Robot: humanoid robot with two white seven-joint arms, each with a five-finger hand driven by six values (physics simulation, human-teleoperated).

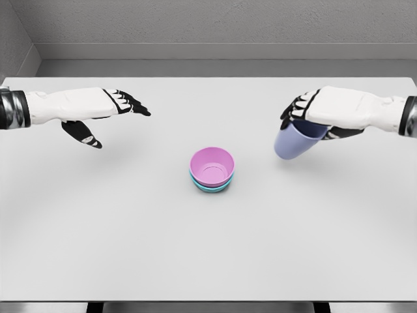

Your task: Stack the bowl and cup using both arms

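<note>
A: Where does the stack stand? The pink bowl [212, 164] sits nested in a teal bowl [211, 185] near the middle of the worktop [130, 248]; only the teal rim and a band of its side show under the pink one; both look upright, the pink one open and empty.

B: And the cup? The lavender cup [294, 142] is off the worktop, to the right of the bowls and apart from them; the right hand [326, 116] has its fingers [296, 107] clamped over the cup's upper part; the cup hangs tilted, its base pointing down and towards the bowls.

A: So the bowl step looks done; the cup step is in hand, I'd judge.

B: Agreed; the next move calls for carrying the cup leftward until it is above the pink bowl, bringing it upright, lowering it inside, and only then letting go; a tilted release could tip it on the curved wall.

A: The left hand [104, 111]? It hovers well to the left of the bowls, fingers spread and holding nothing.

B: It could steady the bowls if needed.
</note>
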